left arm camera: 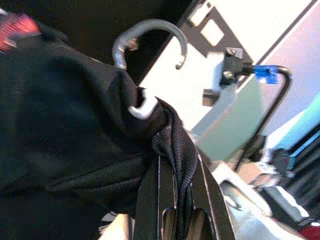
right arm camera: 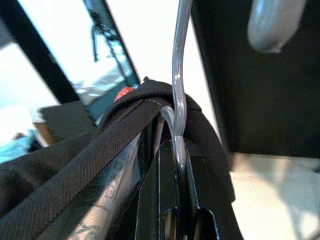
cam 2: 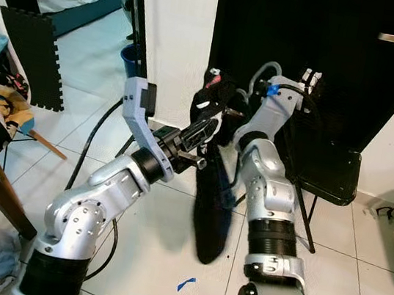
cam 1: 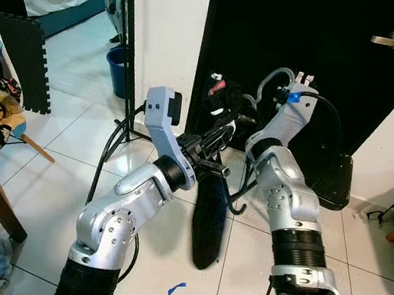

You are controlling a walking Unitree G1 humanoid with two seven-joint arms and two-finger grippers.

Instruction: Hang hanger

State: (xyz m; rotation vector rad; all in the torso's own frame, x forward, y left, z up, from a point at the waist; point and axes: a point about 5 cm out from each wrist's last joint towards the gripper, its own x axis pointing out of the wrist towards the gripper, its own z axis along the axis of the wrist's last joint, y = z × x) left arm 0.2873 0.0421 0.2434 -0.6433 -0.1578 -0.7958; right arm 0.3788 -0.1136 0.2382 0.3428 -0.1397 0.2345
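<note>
left eye view: both silver arms were raised in front of a black door (cam 1: pixel 319 77). the left gripper (cam 1: pixel 217 137) and the right gripper (cam 1: pixel 249 120) met around a hanger (cam 1: pixel 269 84) with a black garment (cam 1: pixel 209 216) on it. the garment drooped below both sets of jaws toward the white tile floor (cam 1: pixel 165 261). a black rack pole (cam 1: pixel 126 26) stood well to the left of the left jaws.

right eye view: the same scene. the garment hung straight down between the two forearms. a black chair (cam 2: pixel 330 175) sat just right of the right arm, in front of the door.

left wrist view: the left fingers (left arm camera: pixel 150 200) were pinched narrow on a fold of black fabric. the hanger's grey metal hook (left arm camera: pixel 150 35) curved free beyond the fingertips, catching on nothing.

right wrist view: the right fingers (right arm camera: pixel 167 200) were closed narrow on the hanger's metal neck (right arm camera: pixel 180 75), with fabric bunched to either side. the wire ran up past the fingertips.

where the hanger was: held in the air between both jaws, not yet on any rail.

risk: the left jaws seemed to hold cloth alone, so the garment could slide off if the hanger tilted.

risk: the thin neck could twist in the right jaws, turning the hook away from the rail.

risk: the trailing garment might snag the chair or an arm during the reach.
</note>
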